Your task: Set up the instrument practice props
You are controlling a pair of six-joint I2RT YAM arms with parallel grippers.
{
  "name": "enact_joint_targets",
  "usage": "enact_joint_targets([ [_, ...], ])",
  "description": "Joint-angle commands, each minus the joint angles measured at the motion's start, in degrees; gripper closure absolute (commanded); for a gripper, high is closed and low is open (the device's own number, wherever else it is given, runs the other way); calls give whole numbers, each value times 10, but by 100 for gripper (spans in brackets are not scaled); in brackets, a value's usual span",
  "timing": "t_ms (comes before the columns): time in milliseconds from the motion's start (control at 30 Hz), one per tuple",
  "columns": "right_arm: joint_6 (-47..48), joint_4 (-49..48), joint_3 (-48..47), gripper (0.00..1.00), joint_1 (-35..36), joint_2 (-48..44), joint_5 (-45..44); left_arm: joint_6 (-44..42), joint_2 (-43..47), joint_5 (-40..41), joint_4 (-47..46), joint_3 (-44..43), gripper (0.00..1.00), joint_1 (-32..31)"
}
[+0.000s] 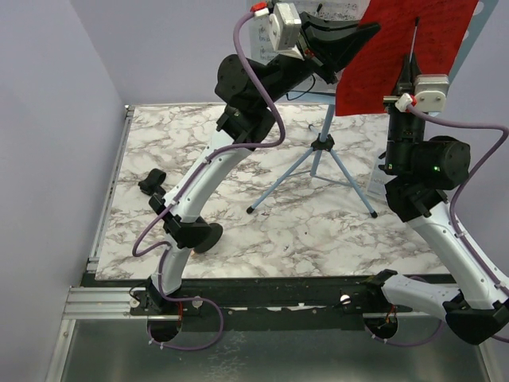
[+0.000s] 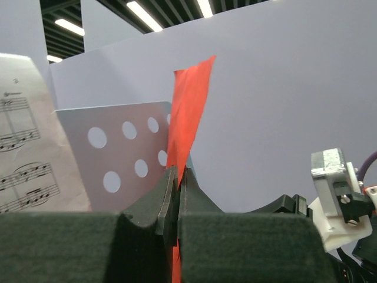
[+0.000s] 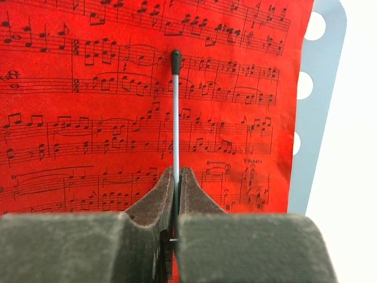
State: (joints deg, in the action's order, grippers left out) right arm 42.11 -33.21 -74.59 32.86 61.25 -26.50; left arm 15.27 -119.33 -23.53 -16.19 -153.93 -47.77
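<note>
1. Top external view: both arm bases sit at the near edge of the marble desk (image 1: 238,239). The near half of its top is bare.
2. A small black part (image 1: 151,181) lies near the left edge, beside the left arm's lower link.
3. At mid-desk the stand (image 1: 321,146) spreads its blue tripod legs between the two arms. There is free marble to the left of the legs, while the right arm stands close to the right leg.
4. Right end effector (image 3: 176,177): closed on a thin grey rod (image 3: 175,112) with a black tip, held upright just in front of the red sheet (image 3: 88,118).
5. Left end effector (image 2: 177,177): closed on the red sheet, seen edge-on between its pads, high above the desk.
6. The red sheet carries black printed staves and covers most of the stand's perforated light blue tray. A strip with round holes shows past its right edge.
7. A white sheet (image 2: 23,153) of music stands at the tray's other side.
8. Lavender walls (image 1: 48,159) close the left and far sides.
</note>
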Motion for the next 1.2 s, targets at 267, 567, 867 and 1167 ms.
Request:
enact_joint_targets([
  [267,-22,19,3,99,-1,-13,26,-133,18,-67,-1,-18,100,-21],
  [567,-34,26,4,99,-1,-11,32,-126,11,-91,-26,-8,100,-21],
  [867,-38,34,-2,99,-1,-11,37,-141,1,-98,-60,-23,100,-28],
  [1167,-50,42,-3,99,-1,-15,38,-125,-13,-91,-73,-8,100,-34],
])
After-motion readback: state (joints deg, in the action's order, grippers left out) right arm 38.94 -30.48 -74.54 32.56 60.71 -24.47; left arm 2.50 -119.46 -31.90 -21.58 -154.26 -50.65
